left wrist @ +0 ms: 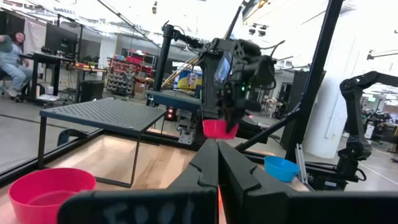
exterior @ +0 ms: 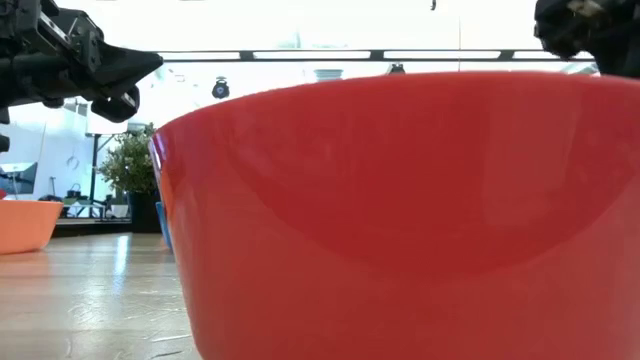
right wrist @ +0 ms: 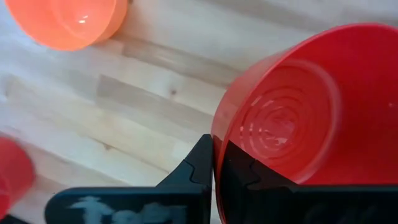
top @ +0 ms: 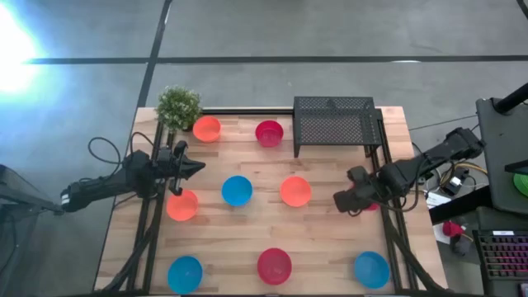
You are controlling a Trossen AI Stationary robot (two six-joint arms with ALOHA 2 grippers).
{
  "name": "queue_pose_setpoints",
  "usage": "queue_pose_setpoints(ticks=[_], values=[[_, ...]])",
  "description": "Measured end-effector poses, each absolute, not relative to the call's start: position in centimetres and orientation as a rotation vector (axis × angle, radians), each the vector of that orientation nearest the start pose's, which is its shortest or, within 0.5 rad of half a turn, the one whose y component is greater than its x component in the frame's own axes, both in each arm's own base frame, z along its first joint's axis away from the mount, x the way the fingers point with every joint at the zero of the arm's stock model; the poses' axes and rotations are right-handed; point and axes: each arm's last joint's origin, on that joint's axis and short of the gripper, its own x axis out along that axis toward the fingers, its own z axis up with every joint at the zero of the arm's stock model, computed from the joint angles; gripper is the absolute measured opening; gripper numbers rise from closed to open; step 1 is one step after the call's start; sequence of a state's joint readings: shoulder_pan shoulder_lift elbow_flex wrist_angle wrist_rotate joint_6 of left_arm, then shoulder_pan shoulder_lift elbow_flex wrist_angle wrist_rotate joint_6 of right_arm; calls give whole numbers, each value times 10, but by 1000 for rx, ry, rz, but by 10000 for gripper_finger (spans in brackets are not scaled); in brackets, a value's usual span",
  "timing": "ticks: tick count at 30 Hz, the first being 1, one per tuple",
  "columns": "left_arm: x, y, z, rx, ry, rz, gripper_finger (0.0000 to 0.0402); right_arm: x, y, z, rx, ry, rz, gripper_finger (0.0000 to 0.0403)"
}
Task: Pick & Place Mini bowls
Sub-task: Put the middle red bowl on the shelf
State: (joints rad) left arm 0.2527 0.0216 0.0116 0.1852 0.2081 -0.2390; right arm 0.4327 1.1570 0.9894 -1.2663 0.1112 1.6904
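The right gripper (top: 356, 200) sits near the table's right edge, its fingers pinched on the rim of a red bowl (right wrist: 298, 118) and carrying it above the wood, as the left wrist view also shows. Keep your wrist level so the bowl does not swing on that thin rim, and pick a bare patch of table (top: 330, 247) well apart from the orange bowl (top: 295, 191) before you lower. Judge the drop as safe only once the base touches the boards. The left gripper (top: 191, 167) waits above the left side, its fingers pressed together on nothing, near another orange bowl (top: 182, 205). The bowls are smooth, glossy plastic, round and shallow, with faint concentric rings moulded into the floor; expect them to slide easily. The table is pale, grained wood planking. The black rack (top: 334, 122) is perforated metal.
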Motion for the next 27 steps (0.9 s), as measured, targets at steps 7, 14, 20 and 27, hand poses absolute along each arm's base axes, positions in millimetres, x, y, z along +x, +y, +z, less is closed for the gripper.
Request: queue_pose_setpoints(ticks=[7, 14, 20, 27], values=[[95, 18, 184, -198, -175, 24, 0, 180, 57, 307, 825, 1233, -858, 8], [95, 18, 184, -198, -175, 24, 0, 199, 24, 330, 636, 1203, -772, 8], [95, 18, 184, -225, -176, 22, 0, 196, -20, 342, 587, 1185, -781, 8], [95, 18, 184, -243, -176, 20, 0, 180, -68, 348, 584, 1175, -850, 8]])
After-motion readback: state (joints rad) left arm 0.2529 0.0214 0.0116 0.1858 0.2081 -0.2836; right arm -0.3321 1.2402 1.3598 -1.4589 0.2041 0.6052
